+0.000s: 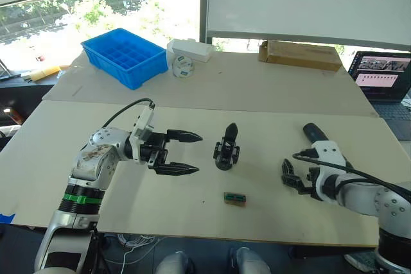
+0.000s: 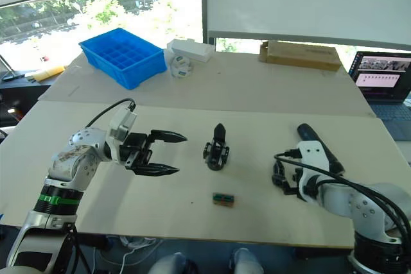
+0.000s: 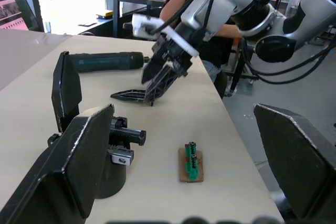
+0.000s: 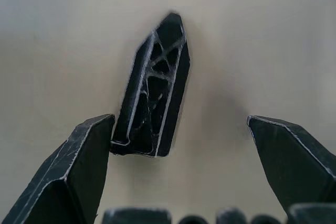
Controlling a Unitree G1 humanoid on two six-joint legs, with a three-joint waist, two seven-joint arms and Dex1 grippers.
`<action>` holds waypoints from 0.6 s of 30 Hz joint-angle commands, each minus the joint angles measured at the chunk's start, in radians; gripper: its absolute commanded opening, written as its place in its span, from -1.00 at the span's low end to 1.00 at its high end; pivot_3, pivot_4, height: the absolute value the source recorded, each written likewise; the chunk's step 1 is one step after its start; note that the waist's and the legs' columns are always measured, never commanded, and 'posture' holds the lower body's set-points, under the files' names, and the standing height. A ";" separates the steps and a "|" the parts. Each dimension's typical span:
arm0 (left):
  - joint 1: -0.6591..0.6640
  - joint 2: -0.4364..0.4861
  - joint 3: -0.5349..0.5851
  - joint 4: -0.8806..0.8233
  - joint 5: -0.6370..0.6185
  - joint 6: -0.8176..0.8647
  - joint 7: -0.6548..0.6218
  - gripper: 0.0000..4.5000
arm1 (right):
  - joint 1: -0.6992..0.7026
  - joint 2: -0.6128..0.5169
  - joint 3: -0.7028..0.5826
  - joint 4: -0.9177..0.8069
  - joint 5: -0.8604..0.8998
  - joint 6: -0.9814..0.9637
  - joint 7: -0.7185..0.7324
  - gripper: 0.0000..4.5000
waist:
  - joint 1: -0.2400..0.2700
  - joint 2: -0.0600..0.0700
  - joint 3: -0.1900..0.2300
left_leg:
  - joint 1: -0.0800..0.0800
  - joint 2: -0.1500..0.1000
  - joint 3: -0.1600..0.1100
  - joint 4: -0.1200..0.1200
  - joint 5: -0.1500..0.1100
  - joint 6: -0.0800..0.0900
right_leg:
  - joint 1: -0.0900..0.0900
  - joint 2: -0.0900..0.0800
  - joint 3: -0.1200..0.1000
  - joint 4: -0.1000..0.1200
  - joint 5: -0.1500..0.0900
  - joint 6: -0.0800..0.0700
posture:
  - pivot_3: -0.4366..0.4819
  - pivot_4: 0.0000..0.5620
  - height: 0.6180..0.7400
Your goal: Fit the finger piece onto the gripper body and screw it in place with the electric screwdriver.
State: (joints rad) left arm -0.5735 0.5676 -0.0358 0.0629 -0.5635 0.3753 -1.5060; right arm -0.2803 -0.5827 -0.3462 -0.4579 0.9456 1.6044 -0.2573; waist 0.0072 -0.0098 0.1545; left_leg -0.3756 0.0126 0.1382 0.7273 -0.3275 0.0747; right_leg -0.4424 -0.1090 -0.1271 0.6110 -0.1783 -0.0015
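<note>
Small green screw holder (image 1: 235,198) nearest on the table (image 1: 270,88). Right gripper (image 4: 181,145) at 3 o'clock, fingers wide apart, holding nothing — finger piece (image 4: 152,90) flat between them, touching one. Left gripper (image 1: 186,153) at 9, spread wide, empty. Gripper body (image 1: 226,149) upright at centre. Electric screwdriver (image 3: 105,61) just beyond the right gripper — blue bin (image 1: 125,56) at 11, far.

Left hand (image 1: 185,153) and right hand (image 4: 181,145) both spread wide.
</note>
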 commanded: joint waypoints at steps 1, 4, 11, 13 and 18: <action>0.011 0.010 0.017 -0.050 -0.025 -0.002 0.006 0.99 | -0.003 0.018 0.008 0.016 0.018 0.010 -0.073 1.00 | -0.004 0.000 0.000 | 0.000 0.000 0.000 0.000 0.000 0.000 | 0.000 0.000 0.000 0.000 0.000 0.000 | -0.05 -0.47 1.00; 0.012 0.013 0.019 -0.058 -0.027 0.002 0.011 1.00 | 0.019 0.030 0.032 0.015 0.047 0.010 -0.110 0.64 | -0.005 0.000 0.000 | 0.004 0.000 0.001 0.000 0.000 -0.001 | 0.002 0.000 0.002 0.000 -0.003 0.004 | -0.05 -0.47 1.00; -0.007 0.017 0.023 -0.045 -0.031 0.006 0.022 1.00 | 0.067 0.066 0.079 -0.039 0.052 0.010 -0.156 -0.45 | -0.010 0.000 -0.001 | 0.006 0.001 0.001 -0.001 0.001 -0.002 | 0.003 0.001 0.003 0.001 -0.005 0.004 | -0.05 -0.47 1.00; -0.012 0.015 0.027 -0.044 -0.039 0.018 0.032 1.00 | 0.066 0.062 0.078 -0.053 0.039 0.010 -0.152 -0.51 | -0.010 0.000 -0.001 | 0.006 0.001 0.001 -0.001 0.001 -0.002 | 0.003 0.001 0.003 0.001 -0.005 0.004 | -0.05 -0.47 1.00; -0.065 -0.035 0.075 -0.043 -0.123 0.173 0.191 1.00 | 0.069 -0.175 0.170 -0.244 -0.178 -0.303 0.051 -0.51 | -0.004 0.004 0.002 | 0.005 0.000 0.001 -0.001 0.001 -0.002 | 0.002 0.001 0.004 0.001 -0.006 0.006 | -0.05 -0.47 1.00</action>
State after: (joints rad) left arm -0.6012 0.5491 -0.0011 0.0367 -0.6352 0.4911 -1.3844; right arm -0.1988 -0.6955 -0.1782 -0.6047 0.8621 1.4468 -0.2750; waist 0.0035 -0.0053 0.1560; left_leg -0.3712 0.0119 0.1391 0.7266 -0.3268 0.0731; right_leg -0.4413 -0.1086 -0.1218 0.6115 -0.1849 0.0066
